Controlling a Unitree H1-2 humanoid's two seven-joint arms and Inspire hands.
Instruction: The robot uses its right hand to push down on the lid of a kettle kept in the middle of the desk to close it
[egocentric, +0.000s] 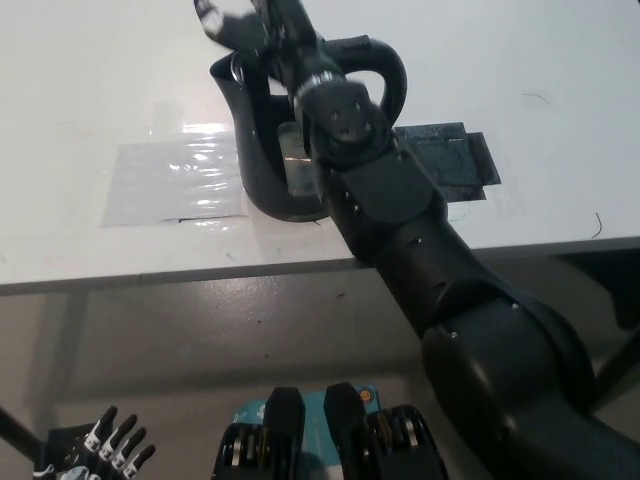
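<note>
right robot hand (232, 22) over kettle (275, 150) top, finger state cannot tell | lid hidden | press straight down, don't tip kettle | left robot hand (110, 445) low, fingers spread

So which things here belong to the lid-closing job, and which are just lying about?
Part of the job:
- kettle
- right hand, over the kettle's top

Lying about:
- clear plastic sheet on the desk
- dark flat pad
- left hand, resting low
</note>
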